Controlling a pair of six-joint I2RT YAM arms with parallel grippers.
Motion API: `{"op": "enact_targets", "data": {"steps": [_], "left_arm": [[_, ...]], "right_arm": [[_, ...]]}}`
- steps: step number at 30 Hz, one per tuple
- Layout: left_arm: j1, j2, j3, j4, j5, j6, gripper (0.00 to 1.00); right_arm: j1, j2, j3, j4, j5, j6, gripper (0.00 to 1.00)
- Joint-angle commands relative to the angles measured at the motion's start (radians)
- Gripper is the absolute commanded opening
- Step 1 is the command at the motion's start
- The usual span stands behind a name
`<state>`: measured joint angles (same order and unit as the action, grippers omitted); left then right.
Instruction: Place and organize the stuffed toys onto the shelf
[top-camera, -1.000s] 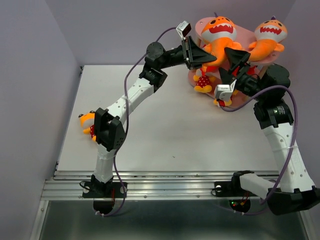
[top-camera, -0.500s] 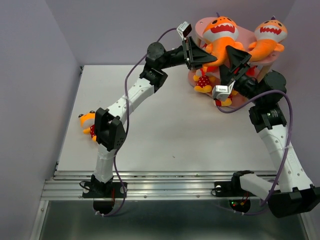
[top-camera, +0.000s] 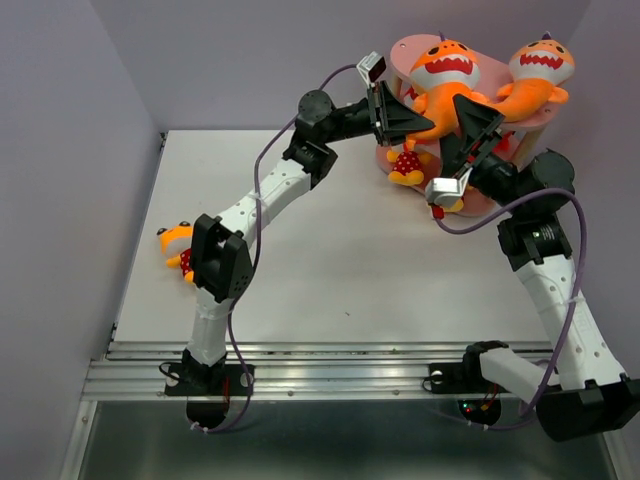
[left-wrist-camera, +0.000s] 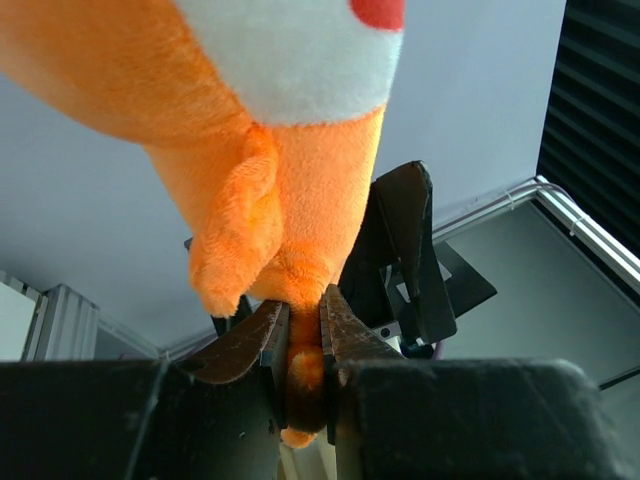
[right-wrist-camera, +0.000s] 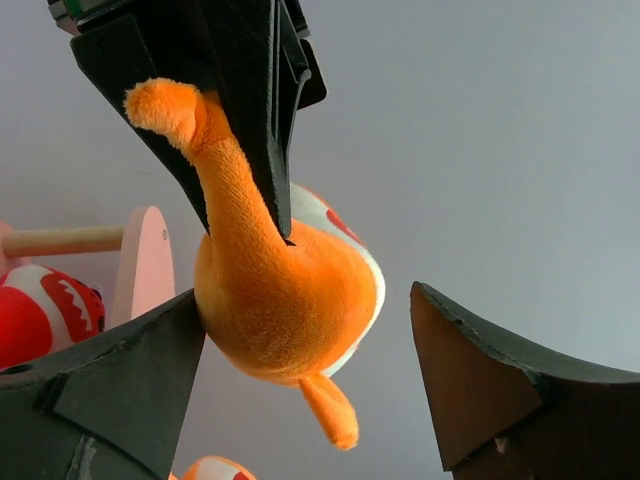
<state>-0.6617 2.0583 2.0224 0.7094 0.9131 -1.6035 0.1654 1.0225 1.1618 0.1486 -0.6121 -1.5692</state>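
Right gripper (top-camera: 480, 118) rose; left gripper (left-wrist-camera: 303, 318) seemingly pinches shark (left-wrist-camera: 290, 200).

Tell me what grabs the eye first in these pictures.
The bright orange shark at the pink shelf, at the far right of the table. The left gripper is shut on its tail and the right gripper stands open around its body. A second orange shark sits on the shelf top beside it, and one small toy lies alone at the table's left edge.

orange shark (left-wrist-camera: 285, 190): head cropped | small toy (top-camera: 173, 241): half behind left arm (top-camera: 222, 268)
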Motion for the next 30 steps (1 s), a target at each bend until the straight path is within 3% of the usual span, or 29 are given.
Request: {"op": "enact_targets", "data": {"steps": [1, 5, 6, 11, 15, 17, 18, 19, 20, 21, 25, 30], "left_arm": [[-0.007, -0.058, -0.019, 0.079, 0.021, 0.007, 0.00], [-0.007, -0.053, -0.014, 0.084, 0.024, 0.002, 0.00], [-0.007, -0.053, -0.013, 0.088, 0.023, -0.001, 0.00], [-0.007, -0.052, -0.021, 0.110, 0.024, -0.013, 0.00], [-0.007, -0.053, -0.033, 0.140, 0.018, -0.035, 0.02], [-0.004, -0.064, -0.048, 0.168, 0.013, -0.044, 0.18], [-0.001, -0.073, -0.056, 0.179, 0.012, -0.041, 0.39], [0.007, -0.088, -0.086, 0.202, 0.007, -0.033, 0.49], [0.011, -0.131, -0.147, 0.214, -0.011, -0.013, 0.84], [0.019, -0.156, -0.181, 0.217, -0.020, 0.003, 0.99], [0.080, -0.324, -0.390, 0.182, -0.078, 0.115, 0.99], [0.229, -0.593, -0.588, 0.002, -0.120, 0.333, 0.99]], "right_arm": [[0.008, 0.013, 0.001, 0.068, 0.003, -0.029, 0.81], [0.008, 0.013, -0.010, 0.048, -0.020, -0.058, 0.55], [0.008, 0.014, -0.013, 0.039, -0.023, -0.072, 0.41], [0.008, 0.027, -0.011, 0.048, -0.005, -0.083, 0.01], [0.008, 0.033, -0.010, 0.057, 0.002, -0.081, 0.01], [0.008, 0.036, -0.008, 0.063, 0.008, -0.081, 0.01], [0.008, 0.039, -0.008, 0.066, 0.020, -0.080, 0.01], [0.008, 0.045, -0.007, 0.068, 0.028, -0.078, 0.01], [0.008, 0.048, -0.001, 0.069, 0.041, -0.072, 0.01], [0.008, 0.051, 0.002, 0.075, 0.048, -0.071, 0.01], [0.008, 0.076, 0.018, 0.103, 0.072, -0.058, 0.01], [0.008, 0.136, 0.044, 0.129, 0.120, -0.058, 0.01]]}}
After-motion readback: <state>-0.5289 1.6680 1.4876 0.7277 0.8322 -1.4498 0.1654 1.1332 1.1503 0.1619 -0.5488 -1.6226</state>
